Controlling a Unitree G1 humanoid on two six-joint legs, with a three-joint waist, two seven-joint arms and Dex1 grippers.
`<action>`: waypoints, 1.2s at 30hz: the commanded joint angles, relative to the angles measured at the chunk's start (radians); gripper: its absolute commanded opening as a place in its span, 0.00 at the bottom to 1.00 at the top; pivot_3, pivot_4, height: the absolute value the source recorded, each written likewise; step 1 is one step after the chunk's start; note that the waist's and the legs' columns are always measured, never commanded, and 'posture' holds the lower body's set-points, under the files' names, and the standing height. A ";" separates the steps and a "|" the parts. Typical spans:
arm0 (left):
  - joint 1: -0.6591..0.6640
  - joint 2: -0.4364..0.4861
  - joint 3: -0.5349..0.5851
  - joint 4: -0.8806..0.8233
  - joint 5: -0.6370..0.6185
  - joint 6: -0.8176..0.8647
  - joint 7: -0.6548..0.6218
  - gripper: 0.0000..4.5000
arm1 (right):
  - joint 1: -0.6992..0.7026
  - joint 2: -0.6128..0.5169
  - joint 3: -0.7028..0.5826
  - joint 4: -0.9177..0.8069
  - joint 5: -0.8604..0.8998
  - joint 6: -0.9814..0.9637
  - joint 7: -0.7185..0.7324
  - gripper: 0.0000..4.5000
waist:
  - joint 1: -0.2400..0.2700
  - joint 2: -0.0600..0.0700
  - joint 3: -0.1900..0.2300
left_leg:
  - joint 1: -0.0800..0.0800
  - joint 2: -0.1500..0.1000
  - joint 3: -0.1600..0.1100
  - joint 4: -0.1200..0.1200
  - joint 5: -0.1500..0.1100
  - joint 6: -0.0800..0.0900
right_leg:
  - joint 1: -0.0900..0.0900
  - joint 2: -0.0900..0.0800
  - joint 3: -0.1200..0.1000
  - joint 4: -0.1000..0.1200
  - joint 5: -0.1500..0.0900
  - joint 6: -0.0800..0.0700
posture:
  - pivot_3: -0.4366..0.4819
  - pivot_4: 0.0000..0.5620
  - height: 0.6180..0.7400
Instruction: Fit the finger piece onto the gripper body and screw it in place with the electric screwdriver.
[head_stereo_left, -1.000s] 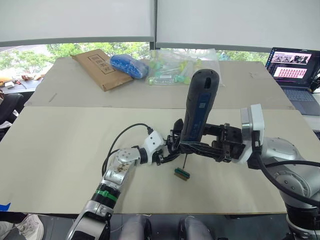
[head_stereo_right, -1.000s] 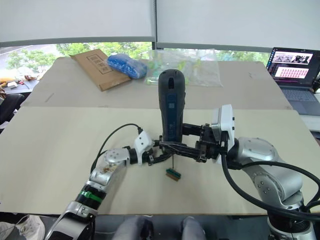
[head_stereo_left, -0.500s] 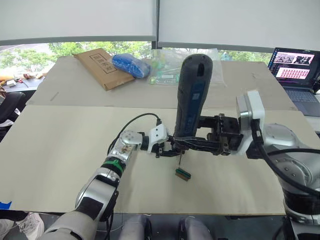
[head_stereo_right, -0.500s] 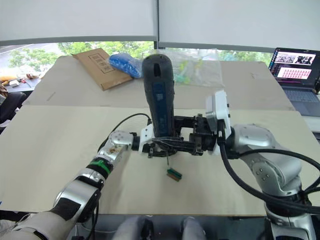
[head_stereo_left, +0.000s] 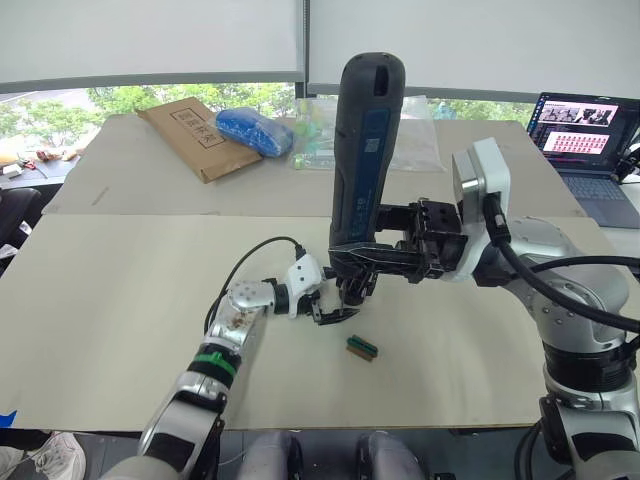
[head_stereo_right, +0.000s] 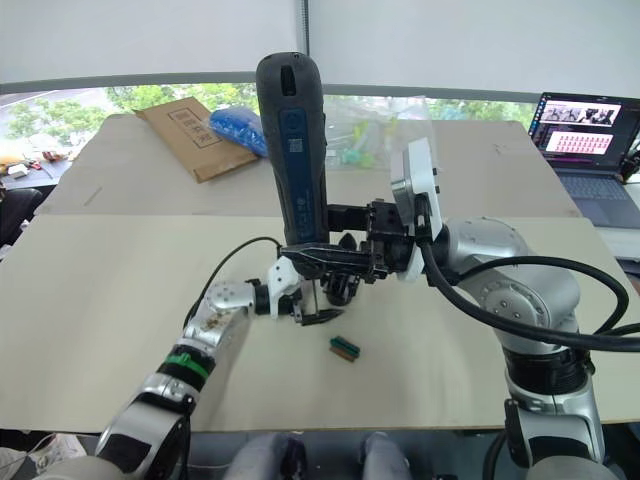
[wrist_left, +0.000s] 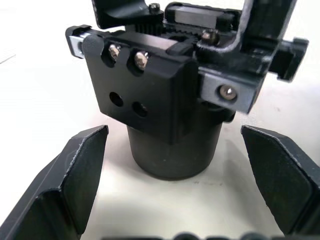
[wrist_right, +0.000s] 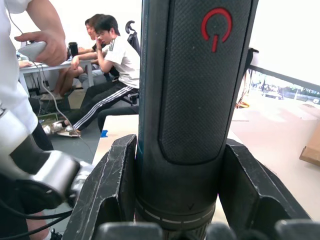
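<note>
the electric screwdriver (head_stereo_left: 365, 160) is one long, thick, rigid cylinder, held near upright in the right claw (wrist_right: 175, 200), whose fingers are clamped on its lower barrel. judged top-heavy: most of its length stands above the grip, so the hold is best kept low and firm; the textured barrel should resist slipping. its tip hangs over the gripper body (wrist_left: 170, 107), one small, chunky, stiff black block standing on the worktop (head_stereo_left: 120, 300) on a round base. judged light and easy to tip; best held by the flat sides of the block or the round base. the left claw (wrist_left: 172, 187) rests just beside it, fingers apart on either side, not touching. one small green-topped block (head_stereo_left: 362, 347) lies near by on the worktop. the finger piece cannot be told apart here.
</note>
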 joint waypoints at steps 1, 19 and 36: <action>0.008 -0.014 -0.021 -0.063 0.016 0.030 0.051 1.00 | -0.049 0.011 -0.022 -0.005 -0.006 -0.032 0.011 0.42 | 0.000 0.000 0.000 | 0.000 0.000 0.000 0.000 0.000 0.000 | 0.000 0.000 0.000 0.000 0.000 0.000 | 0.48 0.27 1.00; 0.014 0.015 -0.031 -0.076 -0.016 0.032 0.011 0.51 | -0.105 0.047 -0.021 0.044 -0.130 -0.059 0.016 0.42 | -0.003 0.000 0.000 | 0.000 0.000 0.001 -0.001 0.000 0.000 | -0.001 0.001 0.000 0.000 0.000 0.000 | 0.48 0.27 1.00; 0.008 0.006 -0.027 -0.073 -0.016 0.036 0.025 0.51 | -0.083 0.067 0.007 0.070 -0.212 -0.102 0.055 0.42 | -0.003 0.000 0.000 | 0.000 0.000 0.001 -0.001 0.000 0.000 | -0.001 0.001 0.000 0.000 0.000 0.000 | 0.48 0.27 1.00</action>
